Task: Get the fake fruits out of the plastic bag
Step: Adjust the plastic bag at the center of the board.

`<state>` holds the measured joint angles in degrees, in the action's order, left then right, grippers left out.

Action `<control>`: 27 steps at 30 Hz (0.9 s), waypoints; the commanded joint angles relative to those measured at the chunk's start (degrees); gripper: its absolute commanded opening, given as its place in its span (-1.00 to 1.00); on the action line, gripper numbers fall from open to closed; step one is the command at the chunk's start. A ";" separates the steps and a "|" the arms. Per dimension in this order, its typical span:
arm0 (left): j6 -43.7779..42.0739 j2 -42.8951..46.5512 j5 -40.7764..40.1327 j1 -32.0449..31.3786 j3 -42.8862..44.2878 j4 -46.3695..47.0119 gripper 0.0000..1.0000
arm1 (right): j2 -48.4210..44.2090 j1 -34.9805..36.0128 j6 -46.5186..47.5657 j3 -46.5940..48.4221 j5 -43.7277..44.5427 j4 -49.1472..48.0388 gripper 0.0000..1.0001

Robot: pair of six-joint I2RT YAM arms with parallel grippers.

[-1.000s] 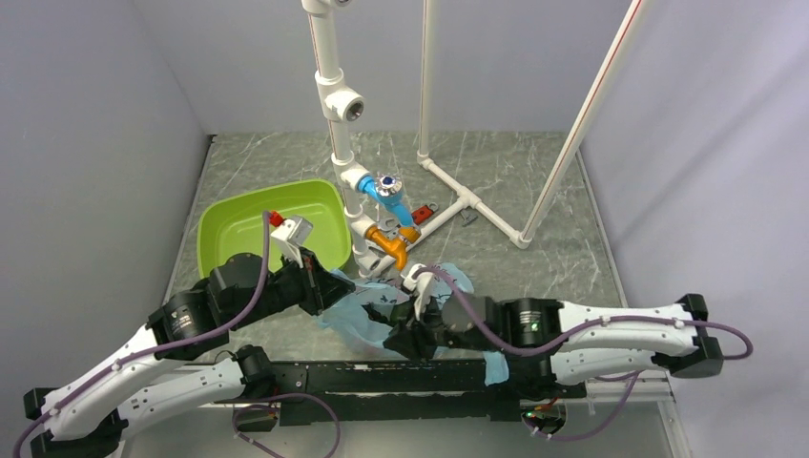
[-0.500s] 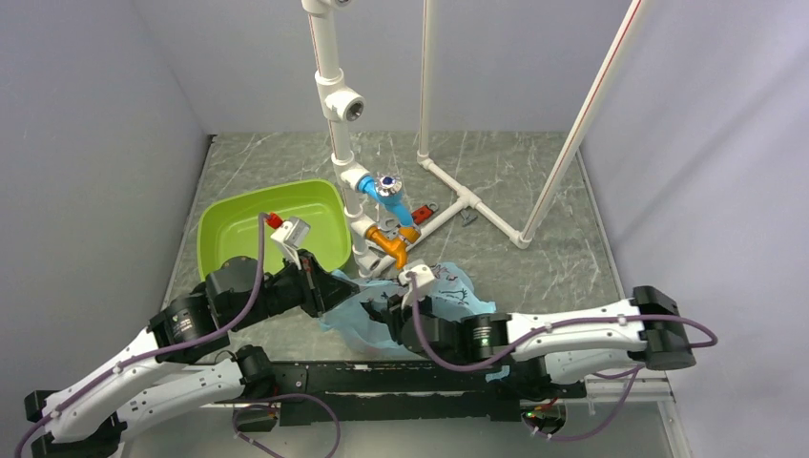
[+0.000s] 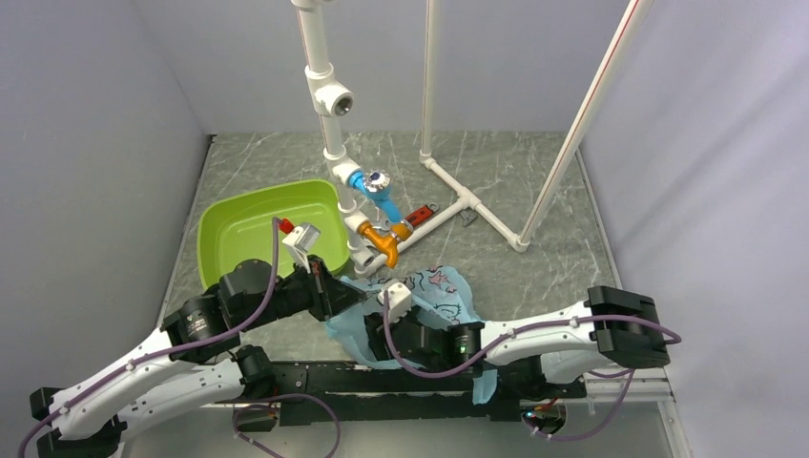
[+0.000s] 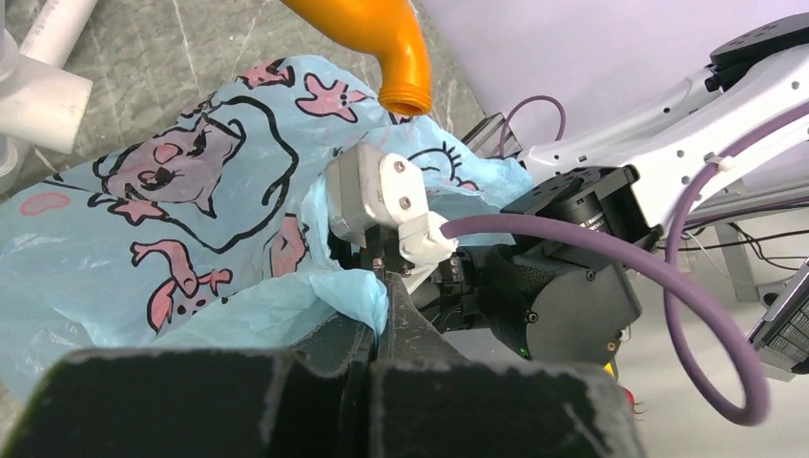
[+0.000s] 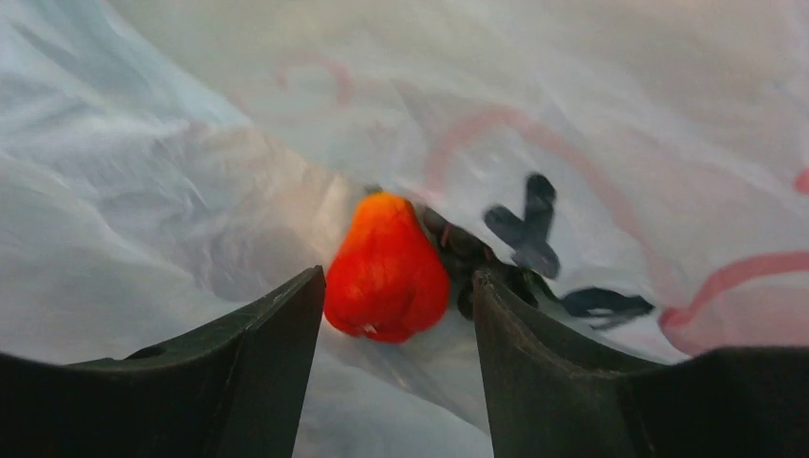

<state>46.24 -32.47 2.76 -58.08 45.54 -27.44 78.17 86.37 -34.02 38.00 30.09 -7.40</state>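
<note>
One plastic bag [image 3: 439, 291] lies on the worktop [image 3: 534, 172]. Inside it are one red-orange fruit [image 5: 386, 272] and, at the fruit's 2 o'clock, one dark clump [image 5: 458, 250], too blurred to count its parts. There is one lime-green tub [image 3: 248, 234]. There are two end effectors: the left end effector [image 4: 380, 291] and the right end effector [image 5: 398, 277]. One white pipe frame [image 3: 467, 197] carries one blue fitting [image 3: 378, 193] and one orange fitting [image 3: 386, 244].

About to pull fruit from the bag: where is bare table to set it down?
Bare tabletop lies between the plastic bag and the right wall, on the near side of the white pipe frame. More lies behind the green tub. The centre is crowded: both arms, bag, orange fitting.
</note>
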 commanded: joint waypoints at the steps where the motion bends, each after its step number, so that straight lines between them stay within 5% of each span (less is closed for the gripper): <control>1: -0.01 0.10 1.11 0.12 1.28 1.82 -1.00 | -5.68 1.34 -2.03 -5.10 2.95 -3.26 0.26; 7: -0.14 0.18 1.82 0.15 0.53 0.99 -1.00 | -9.81 1.27 2.33 -12.98 -3.18 -13.34 0.54; 19: 1.53 0.79 3.10 0.15 -0.74 1.19 -1.00 | 7.10 1.13 5.26 -7.92 -0.62 -24.43 0.81; 27: 2.25 1.52 2.93 0.03 -1.77 0.24 -1.00 | 17.00 1.24 1.50 -6.09 5.81 -25.30 0.79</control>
<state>47.64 -31.86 5.15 -58.08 44.21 -28.62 92.12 87.42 -30.04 30.33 29.85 -31.35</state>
